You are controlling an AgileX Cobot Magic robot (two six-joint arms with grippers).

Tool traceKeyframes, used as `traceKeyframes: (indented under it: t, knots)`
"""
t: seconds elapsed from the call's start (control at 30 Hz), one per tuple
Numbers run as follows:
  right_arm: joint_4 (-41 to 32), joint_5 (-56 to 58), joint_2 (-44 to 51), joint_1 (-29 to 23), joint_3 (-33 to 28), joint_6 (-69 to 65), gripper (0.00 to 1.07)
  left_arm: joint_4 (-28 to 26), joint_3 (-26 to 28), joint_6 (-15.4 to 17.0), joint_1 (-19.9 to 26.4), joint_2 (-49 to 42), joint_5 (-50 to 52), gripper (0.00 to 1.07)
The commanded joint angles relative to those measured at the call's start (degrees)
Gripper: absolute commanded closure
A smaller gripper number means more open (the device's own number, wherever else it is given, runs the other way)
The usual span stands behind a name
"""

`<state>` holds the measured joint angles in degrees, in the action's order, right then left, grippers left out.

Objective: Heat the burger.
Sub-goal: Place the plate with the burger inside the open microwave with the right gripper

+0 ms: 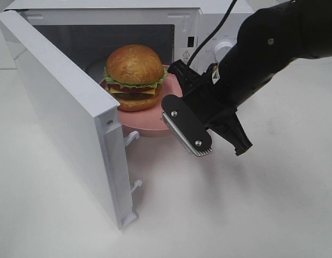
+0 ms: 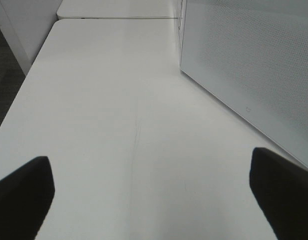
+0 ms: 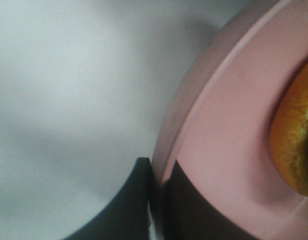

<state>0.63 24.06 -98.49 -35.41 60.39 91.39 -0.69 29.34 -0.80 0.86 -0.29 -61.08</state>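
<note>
Partway, the burger on its pink plate sits in the open microwave mouth; right fingers clamp the rim; left fingers spread empty; heating remains.

Glossy black arm; black claw, two silver screws, ribbed edge

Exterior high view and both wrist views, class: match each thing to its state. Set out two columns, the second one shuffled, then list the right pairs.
Column one:
1 burger
2 pink plate
3 microwave door
4 left gripper

Column two:
A swung open
B fingers wide apart above the table
C pinched at its rim by the right gripper
D resting on the pink plate

Pairs: 1-D, 2-C, 3-A, 4-B
</note>
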Motion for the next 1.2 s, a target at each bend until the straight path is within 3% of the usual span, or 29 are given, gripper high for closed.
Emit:
traceKeyframes:
  t: [0.03, 0.37, 1.2]
  knots:
    - [-1.2, -2.9, -0.8, -0.1, 2.9, 0.0, 1.07, -0.1, 0.3, 0.1, 0.1, -0.9, -0.2, 0.04]
    - [-8.1, -0.2, -5.4, 0.0, 8.0, 6.8, 1.07, -0.1, 0.3, 0.1, 0.1, -0.9, -0.2, 0.04]
    - [-9.1, 4.5, -15.3, 0.1, 22.9, 6.5, 1.07, -0.1, 0.3, 0.1, 0.1, -0.9, -0.2, 0.04]
